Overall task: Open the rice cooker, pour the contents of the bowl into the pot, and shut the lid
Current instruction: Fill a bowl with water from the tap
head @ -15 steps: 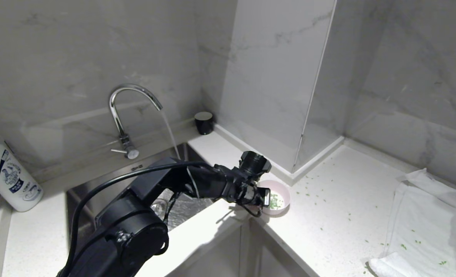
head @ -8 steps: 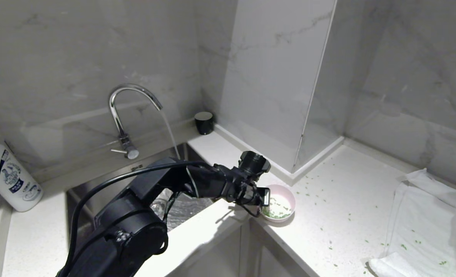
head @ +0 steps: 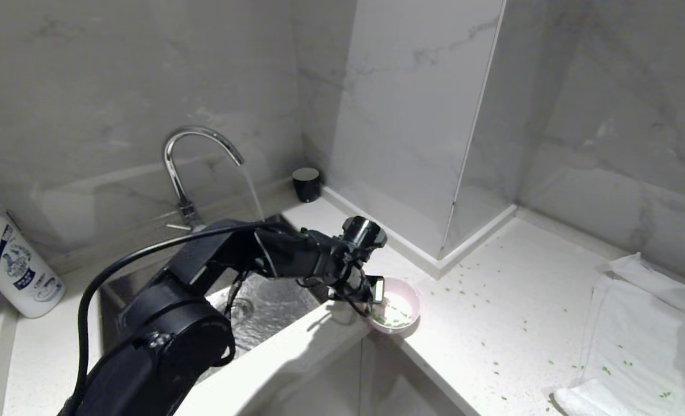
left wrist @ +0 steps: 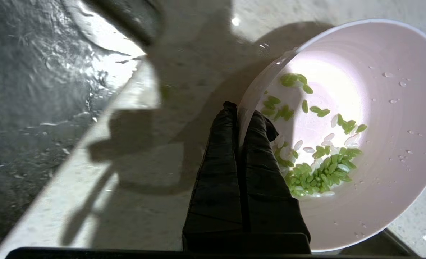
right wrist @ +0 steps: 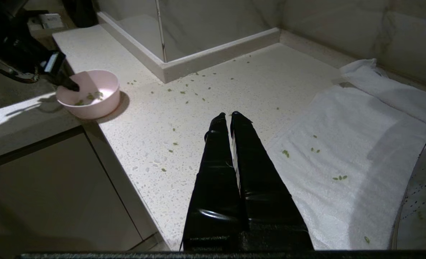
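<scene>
The left claw [left wrist: 239,115] is now clamped on the near rim of the bowl [head: 399,309], one finger inside and one outside; a second ago the claw was only at the rim, not yet closed. Since then the bowl has been dragged toward lower left of the head frame, nearer the inner corner edge of the tabletop [head: 492,312], and sits tilted in the wrist view, the contents of the bowl [left wrist: 317,169] gathered at its low side beside the fingers; a few white grains are mixed in. Judged: the grasp is done and the carry is starting, so the pour is still ahead. No rice cooker, pot or lid is visible in any view, so the lid state cannot be told. Left arm pose: stretched from lower left of the head frame across the sink [head: 261,306], wrist angled down onto the bowl, cable looped above. Water is running from the tap [head: 197,156]. Green bits are scattered on the tabletop and on the white towel [right wrist: 360,144]. The right claw [right wrist: 227,115] is pressed together on nothing, parked above the tabletop near the towel. Risk judged: a one-sided rim grip may let the bowl tip.
</scene>
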